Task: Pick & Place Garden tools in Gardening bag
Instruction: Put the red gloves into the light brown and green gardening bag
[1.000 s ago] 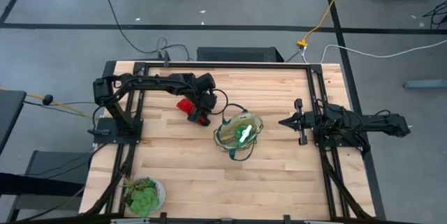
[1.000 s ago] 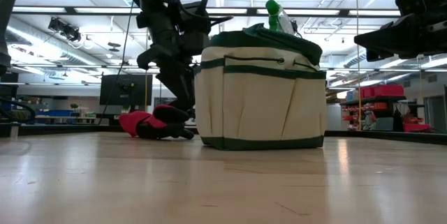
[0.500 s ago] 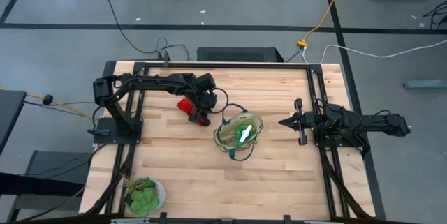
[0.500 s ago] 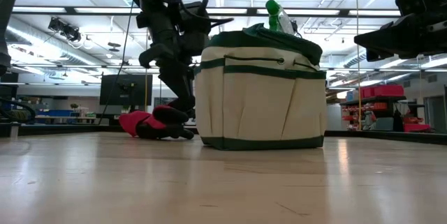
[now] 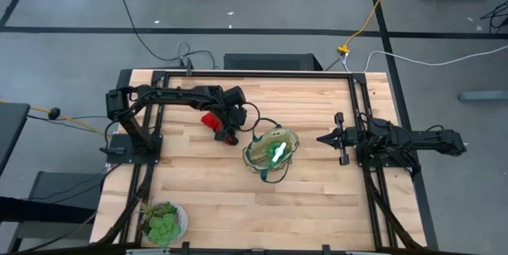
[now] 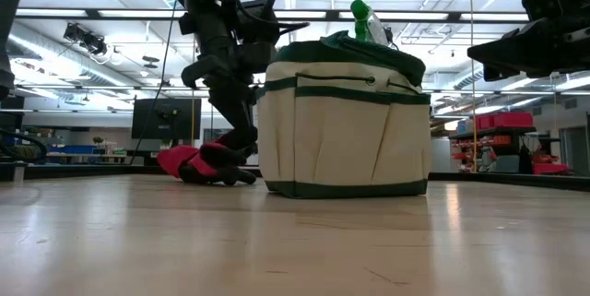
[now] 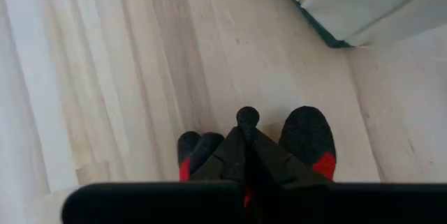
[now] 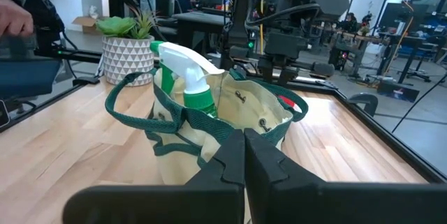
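Red-and-black, the glove bundle (image 5: 216,126) lies on the pale wooden table (image 5: 309,199), just beside the gardening bag (image 5: 271,153) on the side toward the left arm's base. The left gripper (image 5: 228,133) is down on it, fingers pressed together and pinching the bundle — in the left wrist view the closed fingertips (image 7: 246,119) meet over the glove bundle (image 7: 311,133), whose black-and-red fabric bulges out on either side of them. In the low view the bundle (image 6: 184,161) rests on the tabletop with the gripper (image 6: 230,150) clamped on the end nearest the bag (image 6: 343,121); whether bundle and bag touch cannot be told.

Tan fabric with a dark green rim, the bag stands upright near the middle of the table, its green loop handles (image 8: 133,105) drooping outward. The green spray bottle (image 8: 187,77) with its white nozzle stands inside it, the top poking above the rim (image 6: 361,17).

At the table's other side the right gripper (image 5: 325,138) hangs in the air well apart from the bag, pointing toward it, fingers pressed together and holding nothing — the right wrist view shows its closed fingers (image 8: 241,155) aimed at the bag.

A green leafy plant in a white pot (image 5: 163,222) sits at the near left corner, well away from everything else.
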Controlling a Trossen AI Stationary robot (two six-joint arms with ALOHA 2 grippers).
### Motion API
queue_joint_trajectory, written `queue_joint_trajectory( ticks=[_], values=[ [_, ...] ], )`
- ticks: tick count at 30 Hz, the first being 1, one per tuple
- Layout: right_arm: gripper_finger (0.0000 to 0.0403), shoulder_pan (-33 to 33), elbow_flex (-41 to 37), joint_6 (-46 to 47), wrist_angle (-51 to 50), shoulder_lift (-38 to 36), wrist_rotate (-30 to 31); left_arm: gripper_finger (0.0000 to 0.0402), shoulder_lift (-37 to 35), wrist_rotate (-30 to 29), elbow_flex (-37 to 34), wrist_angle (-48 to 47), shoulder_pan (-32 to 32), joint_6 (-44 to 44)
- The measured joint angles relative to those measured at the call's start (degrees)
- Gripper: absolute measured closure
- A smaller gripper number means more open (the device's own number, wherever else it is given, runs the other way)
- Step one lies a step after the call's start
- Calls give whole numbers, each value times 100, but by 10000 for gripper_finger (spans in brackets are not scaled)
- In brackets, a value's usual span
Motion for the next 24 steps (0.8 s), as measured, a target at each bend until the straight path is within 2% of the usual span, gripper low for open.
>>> queue_joint_trajectory(
  ticks=[4, 15, 24],
  values=[
    [401, -2, 2, 0, 1, 0, 1, 395, -54, -57, 113, -239, 1, -2],
    [401, -2, 2, 0, 2, 0, 2, 396, -299, -99, 991, -1281, 1, -200],
    [401, -2, 2, 0, 4, 2, -2, 396, -413, -136, 2006, -2075, 3, -504]
  ],
)
